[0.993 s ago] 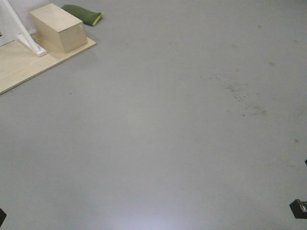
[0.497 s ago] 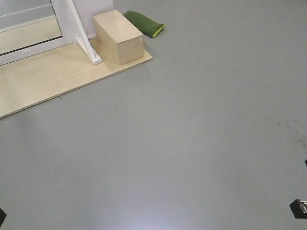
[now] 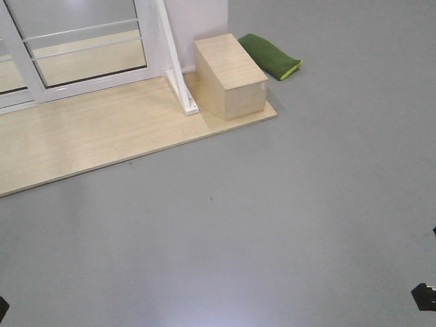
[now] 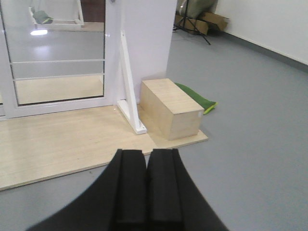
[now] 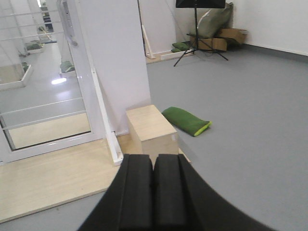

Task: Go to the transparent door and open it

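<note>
– At eleven o'clock in the front view, what shows more fully now?
– The transparent door. A second ago only its lower corner showed there, beside the box and the board. Now its white frame and thin bars fill the top left, above a pale wooden platform. The base has swung toward the door, so the approach is under way, though open grey floor lies between.
– What sits beside it?
– A wooden box on the platform at one o'clock, a green cushion just past it, and a slanted white brace between box and glass.
– And the grippers?
– The left gripper and right gripper each have their black pads pressed together, holding nothing, both well short of the door.
– What is hard to see?
– The front view cuts the door off above its lower bars. Only the right wrist view shows what is probably the silver-grey handle, at eleven o'clock, partly cropped. Whether the panel is closed or ajar, I cannot tell.
</note>
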You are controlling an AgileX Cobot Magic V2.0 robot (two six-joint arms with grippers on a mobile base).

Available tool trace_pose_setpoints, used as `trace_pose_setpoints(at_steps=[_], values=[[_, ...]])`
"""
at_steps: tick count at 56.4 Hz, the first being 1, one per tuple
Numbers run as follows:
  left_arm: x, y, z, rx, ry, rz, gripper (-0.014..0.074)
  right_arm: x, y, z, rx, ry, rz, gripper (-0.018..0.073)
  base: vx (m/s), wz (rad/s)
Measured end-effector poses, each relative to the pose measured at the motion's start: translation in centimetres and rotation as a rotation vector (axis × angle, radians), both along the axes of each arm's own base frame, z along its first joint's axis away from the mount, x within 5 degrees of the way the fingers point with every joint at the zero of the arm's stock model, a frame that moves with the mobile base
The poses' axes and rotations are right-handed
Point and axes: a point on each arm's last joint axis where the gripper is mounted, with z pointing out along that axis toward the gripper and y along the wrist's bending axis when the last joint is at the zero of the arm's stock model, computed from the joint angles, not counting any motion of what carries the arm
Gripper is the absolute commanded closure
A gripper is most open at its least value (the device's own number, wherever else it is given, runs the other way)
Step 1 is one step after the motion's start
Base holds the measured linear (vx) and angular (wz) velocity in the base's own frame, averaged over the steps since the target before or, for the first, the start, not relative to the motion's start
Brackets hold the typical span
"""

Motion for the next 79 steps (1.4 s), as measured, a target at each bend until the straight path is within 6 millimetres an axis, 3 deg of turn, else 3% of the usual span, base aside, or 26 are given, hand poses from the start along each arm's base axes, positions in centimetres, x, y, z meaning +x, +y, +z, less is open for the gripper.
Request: trace_pose_setpoints(at_steps=[38, 79], values=[[0.00, 0.00, 0.00, 0.000, 0.000, 0.000, 0.0594, 0.00, 0.00, 0.00, 0.000, 0.000, 0.000, 0.0558, 0.59, 0.47], [0.00, 0.00, 0.00, 0.000, 0.000, 0.000, 0.0594, 0.00, 0.00, 0.00, 0.000, 0.000, 0.000, 0.0558, 0.56, 0.09]])
